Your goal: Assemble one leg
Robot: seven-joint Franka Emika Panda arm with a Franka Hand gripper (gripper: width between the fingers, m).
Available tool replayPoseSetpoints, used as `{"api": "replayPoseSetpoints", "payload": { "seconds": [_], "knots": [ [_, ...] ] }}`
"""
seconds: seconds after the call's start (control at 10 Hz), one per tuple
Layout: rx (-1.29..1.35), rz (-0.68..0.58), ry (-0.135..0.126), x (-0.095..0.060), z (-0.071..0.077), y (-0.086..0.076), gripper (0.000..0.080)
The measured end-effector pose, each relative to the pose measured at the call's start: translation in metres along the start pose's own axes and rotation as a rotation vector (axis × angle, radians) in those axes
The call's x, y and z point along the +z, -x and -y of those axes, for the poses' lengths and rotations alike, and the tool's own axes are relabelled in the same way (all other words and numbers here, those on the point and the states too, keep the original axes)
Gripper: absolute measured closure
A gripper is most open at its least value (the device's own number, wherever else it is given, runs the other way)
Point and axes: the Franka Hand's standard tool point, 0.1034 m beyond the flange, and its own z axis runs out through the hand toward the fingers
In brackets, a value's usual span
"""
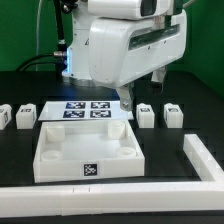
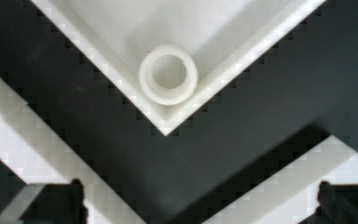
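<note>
- Arm [image 1: 120, 45]: it hangs over the near right part of the work area. Plan any travel as lift first, then sideways, so the wrist clears the parts below.
- Tabletop [image 1: 50, 165]: the white square tray-like piece lies flat in the middle. Do not nudge it, because its sockets must stay where they are.
- Marker board [image 1: 52, 112]: it lies just behind the tabletop. Leave it alone.
- Leg [image 1: 146, 115]: the nearest block stands on the table, just to the exterior view's right of the gripper. Its twin [image 1: 173, 115] stands beyond it, apart. Judged next: centre over the nearest leg, square the fingers to its flat faces and descend straight.
- Gripper [image 1: 127, 98]: it hovers near the tabletop's near right corner. In the wrist view the fingers [image 2: 34, 205] stand wide apart and hold nothing.
- Corner socket [image 2: 169, 75]: the round recess is empty and is the likely seat for the leg.
</note>
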Motion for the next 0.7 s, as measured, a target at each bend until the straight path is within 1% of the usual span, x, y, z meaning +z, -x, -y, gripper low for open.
{"api": "replayPoseSetpoints", "payload": {
  "seconds": [0.7],
  "knots": [
    [0.000,0.001,-0.001,0.0008,0.0002,0.0002,0.0150]
  ]
}}
